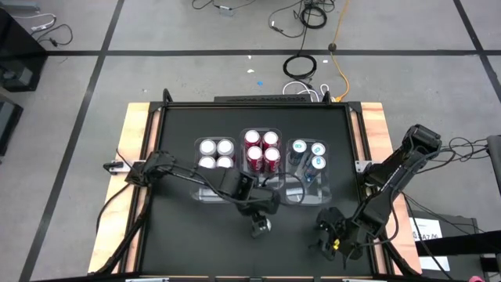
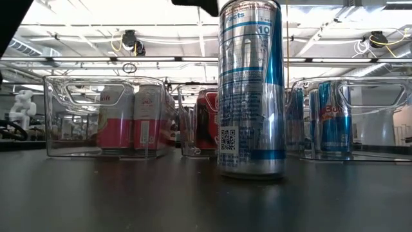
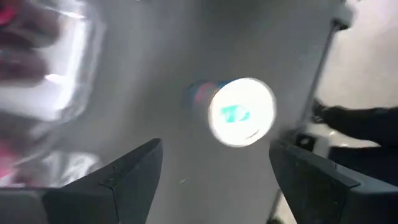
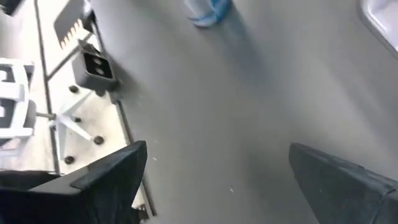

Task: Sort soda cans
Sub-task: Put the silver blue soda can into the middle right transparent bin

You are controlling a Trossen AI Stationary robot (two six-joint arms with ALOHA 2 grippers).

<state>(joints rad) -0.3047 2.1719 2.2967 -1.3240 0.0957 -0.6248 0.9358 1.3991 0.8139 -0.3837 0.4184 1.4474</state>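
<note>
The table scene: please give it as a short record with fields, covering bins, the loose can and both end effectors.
left bin: four white-topped cans
middle bin: four red cans
right bin: three blue cans
loose can: blue and silver, upright on table, in front of the bins
left end effector: open, above the loose can, not gripping
right end effector: open, empty, near table's front right
</note>
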